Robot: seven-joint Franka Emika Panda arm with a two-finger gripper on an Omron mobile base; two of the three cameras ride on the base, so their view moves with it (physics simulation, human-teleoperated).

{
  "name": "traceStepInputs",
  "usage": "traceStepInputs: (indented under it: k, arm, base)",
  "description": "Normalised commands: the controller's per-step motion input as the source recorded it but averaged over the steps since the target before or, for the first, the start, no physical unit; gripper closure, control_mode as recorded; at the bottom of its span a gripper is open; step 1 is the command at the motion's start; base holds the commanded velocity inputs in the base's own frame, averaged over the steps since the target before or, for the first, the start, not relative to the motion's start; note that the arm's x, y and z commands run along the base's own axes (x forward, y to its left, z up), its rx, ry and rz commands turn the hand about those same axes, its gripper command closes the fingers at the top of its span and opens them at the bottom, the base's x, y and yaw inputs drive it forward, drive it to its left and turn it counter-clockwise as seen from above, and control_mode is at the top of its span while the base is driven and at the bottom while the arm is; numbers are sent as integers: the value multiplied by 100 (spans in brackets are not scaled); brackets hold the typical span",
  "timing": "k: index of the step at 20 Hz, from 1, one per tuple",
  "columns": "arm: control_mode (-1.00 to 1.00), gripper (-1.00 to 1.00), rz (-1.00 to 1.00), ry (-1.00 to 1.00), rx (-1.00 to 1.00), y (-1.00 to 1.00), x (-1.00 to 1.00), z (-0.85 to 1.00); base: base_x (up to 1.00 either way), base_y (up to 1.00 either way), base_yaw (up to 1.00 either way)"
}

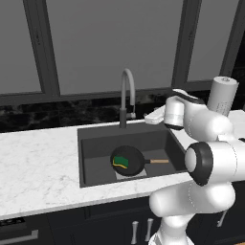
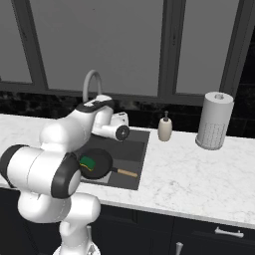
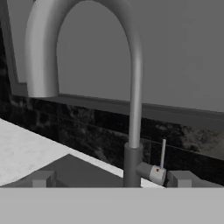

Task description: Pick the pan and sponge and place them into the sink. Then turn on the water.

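A kitchen counter of white marble held a dark grey sink (image 1: 91, 158), and inside it sat the black pan (image 1: 128, 160) with the green and yellow sponge (image 1: 121, 162) resting in its bowl; the pan's pale handle ran away from the bowl toward the sink's right wall. Both items looked already placed, so the remaining step was judged to be turning on the water, and no stream fell from the spout. The faucet (image 3: 131, 87), a tall grey arch, rose from the back rim of the sink. Its thin lever (image 3: 162, 154) stood upright on a small side knob at the right of the faucet's base. The claw (image 3: 113, 179) hovered close to the right of that base, just above the sink's back rim, with its two fingertips spread as wide as they go and holding nothing. From the claw, the lever lay straight ahead and slightly to the right, its long axis vertical, nearer the right fingertip.
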Motion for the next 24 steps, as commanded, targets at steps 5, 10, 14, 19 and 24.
traceStepInputs:
  k: [5,10,14,19,24]
  arm:
    - [-100,-100,0,-7,0,0,33,-14]
    - [-100,-100,0,-3,0,0,33,-18]
    - [-100,-100,0,0,0,0,31,-7]
    - [-100,-100,0,0,1,0,35,0]
    - [-100,-100,0,0,2,0,34,-1]
  base:
    - [0,0,0]
    - [0,0,0]
    - [0,0,0]
    - [0,0,0]
    - [0,0,0]
